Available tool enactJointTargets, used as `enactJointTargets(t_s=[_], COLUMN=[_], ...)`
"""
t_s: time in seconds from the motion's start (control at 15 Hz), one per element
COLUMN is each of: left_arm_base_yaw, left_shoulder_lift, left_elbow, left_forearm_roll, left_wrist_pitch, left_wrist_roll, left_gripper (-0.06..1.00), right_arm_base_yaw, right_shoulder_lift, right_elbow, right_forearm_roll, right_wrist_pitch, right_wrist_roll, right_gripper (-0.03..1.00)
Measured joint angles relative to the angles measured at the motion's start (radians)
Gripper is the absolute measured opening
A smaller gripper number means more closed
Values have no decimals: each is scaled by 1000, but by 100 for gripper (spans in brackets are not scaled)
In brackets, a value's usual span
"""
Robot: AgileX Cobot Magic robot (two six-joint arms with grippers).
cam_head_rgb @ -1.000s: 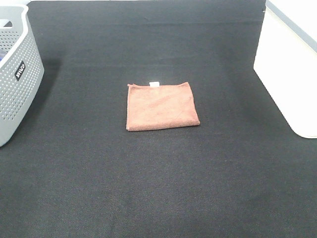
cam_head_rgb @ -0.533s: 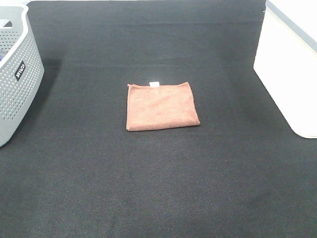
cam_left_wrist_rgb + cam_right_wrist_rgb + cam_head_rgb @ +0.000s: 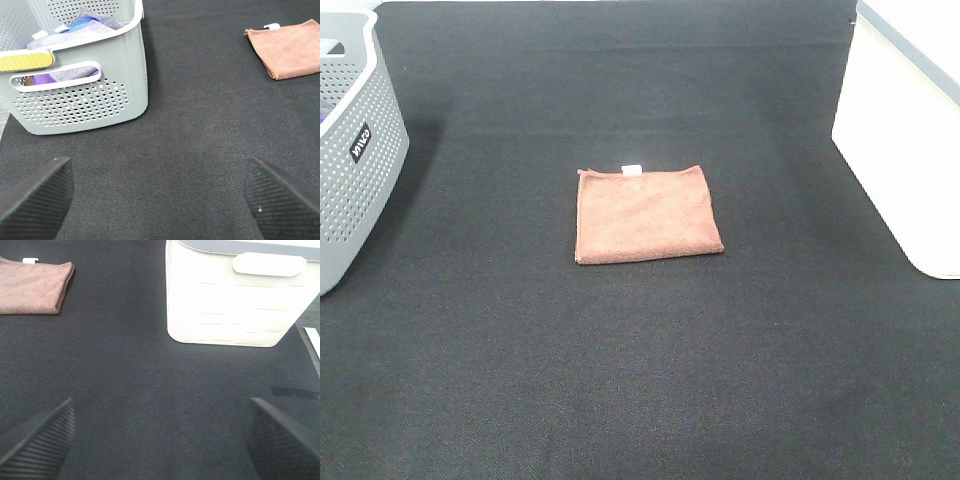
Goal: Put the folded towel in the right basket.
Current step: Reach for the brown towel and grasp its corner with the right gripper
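One folded towel (image 3: pixel 647 214), two baskets (image 3: pixel 355 190) (image 3: pixel 905 150), two claws (image 3: pixel 160 200) (image 3: pixel 160 440), one black mat (image 3: pixel 640 380).

I read the towel (image 3: pixel 647 215) as soft brown cloth, matt, with a fine nap; the table cover (image 3: pixel 640 380) is black woven fabric, rough and dull; the left basket (image 3: pixel 350 170) is grey perforated plastic; the right basket (image 3: pixel 905 140) is smooth white plastic, perhaps slightly glossy under the glare; the pads (image 3: pixel 35 197) of the left gripper (image 3: pixel 157 167) and the right gripper (image 3: pixel 161 402) are black and finely ribbed.

Jaws spread wide on right gripper (image 3: pixel 160 447), dark ribbed fingertips (image 3: pixel 35 442) above black woven table cloth (image 3: pixel 150 380). Tall white plastic basket (image 3: pixel 235 300) stands on cloth. Folded brown towel (image 3: pixel 32 287) lies flat, well apart, left of basket.
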Motion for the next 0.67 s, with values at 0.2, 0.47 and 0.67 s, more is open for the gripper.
enactJointTargets(t_s=[0.2,0.47,0.67], left_arm_base_yaw=[0,0,0], left_shoulder_lift=[0,0,0], left_elbow=[0,0,0], left_forearm_roll=[0,0,0], left_wrist_pitch=[0,0,0], left_wrist_roll=[0,0,0], left_gripper=[87,87,87], right_arm_base_yaw=[0,0,0], right_shoulder_lift=[0,0,0], right_elbow=[0,0,0], right_forearm_roll=[0,0,0], right_wrist_pitch=[0,0,0], right_wrist_roll=[0,0,0], right_gripper=[85,85,85])
